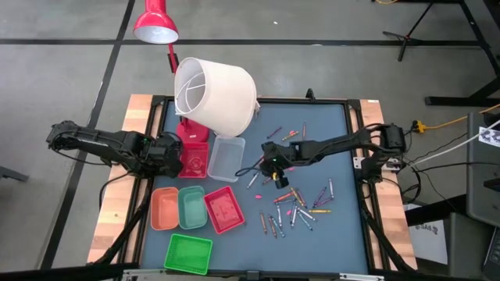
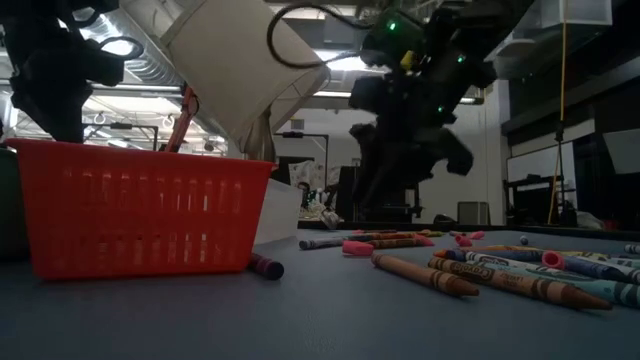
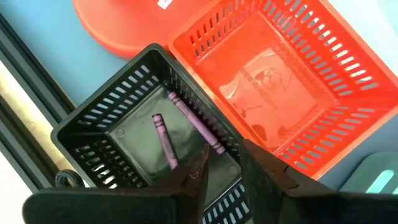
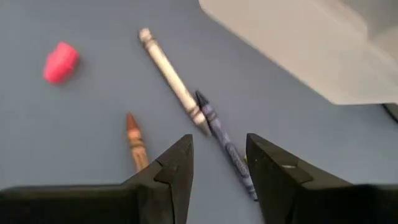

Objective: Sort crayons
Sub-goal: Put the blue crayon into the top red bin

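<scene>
Loose crayons (image 1: 301,209) lie scattered at the mat's four o'clock. The right gripper (image 1: 275,173) hangs at centre above them. The left gripper (image 1: 178,162) sits at nine o'clock, over a black tray. Orange (image 1: 164,208), teal (image 1: 192,206), red (image 1: 223,209) and green (image 1: 188,254) trays cluster at seven o'clock.

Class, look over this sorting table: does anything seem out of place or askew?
Yes. A large white lampshade lies tipped on its side at the table's far edge, overhanging the clear tray. Loose crayons lie scattered on the mat, unsorted.

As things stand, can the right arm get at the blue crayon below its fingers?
Probably yes. The right gripper is open above the blue crayon, with bare table around it. Only the white crayon touches its tip, and may get nudged.
</scene>
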You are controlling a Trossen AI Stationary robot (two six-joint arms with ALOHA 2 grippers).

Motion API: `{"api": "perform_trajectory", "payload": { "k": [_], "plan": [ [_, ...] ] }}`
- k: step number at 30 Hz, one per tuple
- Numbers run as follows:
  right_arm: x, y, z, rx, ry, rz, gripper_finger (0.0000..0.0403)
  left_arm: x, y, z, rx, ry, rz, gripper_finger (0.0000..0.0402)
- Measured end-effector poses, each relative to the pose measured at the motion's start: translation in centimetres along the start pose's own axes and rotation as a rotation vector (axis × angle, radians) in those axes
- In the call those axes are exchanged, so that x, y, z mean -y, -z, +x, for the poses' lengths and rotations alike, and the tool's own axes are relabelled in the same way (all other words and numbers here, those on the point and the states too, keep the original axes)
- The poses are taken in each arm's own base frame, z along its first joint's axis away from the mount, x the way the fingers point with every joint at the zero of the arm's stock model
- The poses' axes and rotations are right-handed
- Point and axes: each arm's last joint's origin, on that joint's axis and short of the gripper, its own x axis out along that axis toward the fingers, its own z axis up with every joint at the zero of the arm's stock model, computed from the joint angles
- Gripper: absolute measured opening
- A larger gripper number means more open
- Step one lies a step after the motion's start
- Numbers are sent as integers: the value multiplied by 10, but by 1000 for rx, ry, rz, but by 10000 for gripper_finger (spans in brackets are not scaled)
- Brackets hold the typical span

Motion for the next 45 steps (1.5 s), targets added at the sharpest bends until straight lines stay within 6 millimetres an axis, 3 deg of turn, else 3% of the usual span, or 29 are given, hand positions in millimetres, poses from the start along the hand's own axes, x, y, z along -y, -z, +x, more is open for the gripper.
{"api": "perform_trajectory", "payload": {
  "k": [6,15,27,45],
  "plan": [
    [10,9,17,3,10,22,147,0,0,0,2,1,0,75],
    [27,20,20,62,-75,75,147,0,0,0,4,2,-1,75],
    [22,28,38,31,-123,57,147,1,0,0,6,5,-2,75],
    [20,32,38,-14,-136,116,146,6,-4,0,45,64,-27,75]
  ]
}}
